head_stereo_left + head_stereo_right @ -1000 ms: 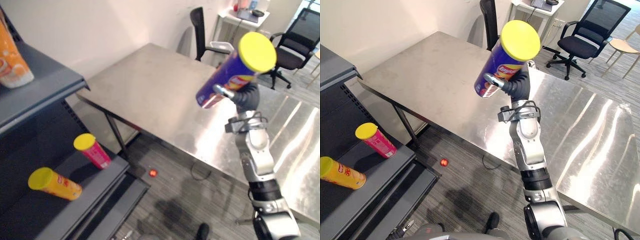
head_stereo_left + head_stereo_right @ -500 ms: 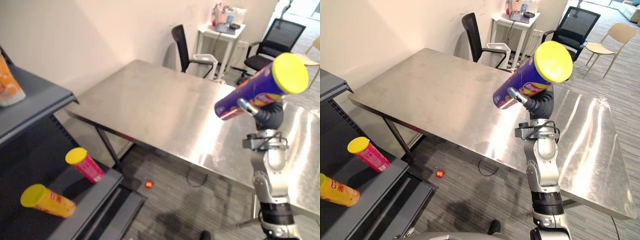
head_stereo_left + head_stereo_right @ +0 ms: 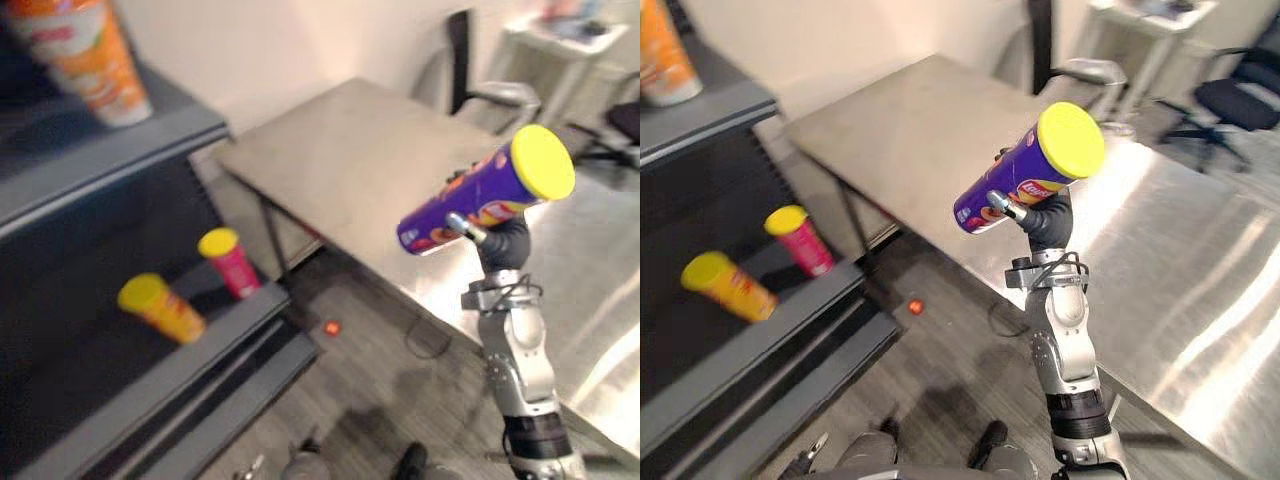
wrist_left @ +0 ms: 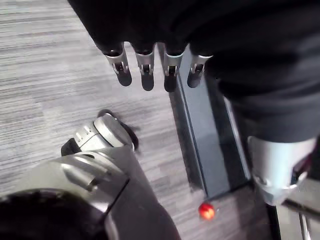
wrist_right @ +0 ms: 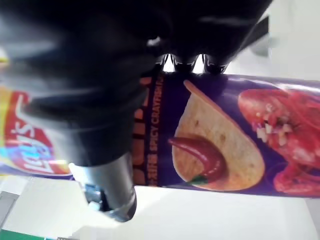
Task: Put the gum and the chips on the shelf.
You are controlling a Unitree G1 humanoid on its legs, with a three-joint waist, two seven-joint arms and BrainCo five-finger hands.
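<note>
Right hand [image 3: 499, 242] clamped round purple chips can [image 3: 485, 205], raised over worktop [image 3: 360, 160] edge, well apart from shelf [image 3: 180, 370]; left hand [image 4: 145, 62] slack, empty; chips unplaced, gum status unclear.

Purple chips can [image 3: 470, 205] (yellow-capped end highest) held tilted aloft in the right hand [image 3: 497, 241]

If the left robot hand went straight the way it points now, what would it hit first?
Probably the grey carpet floor: the left robot hand points its straight fingers down at it, right beside the dark shelf base. Depth is unclear, so the shelf base could come first.
</note>
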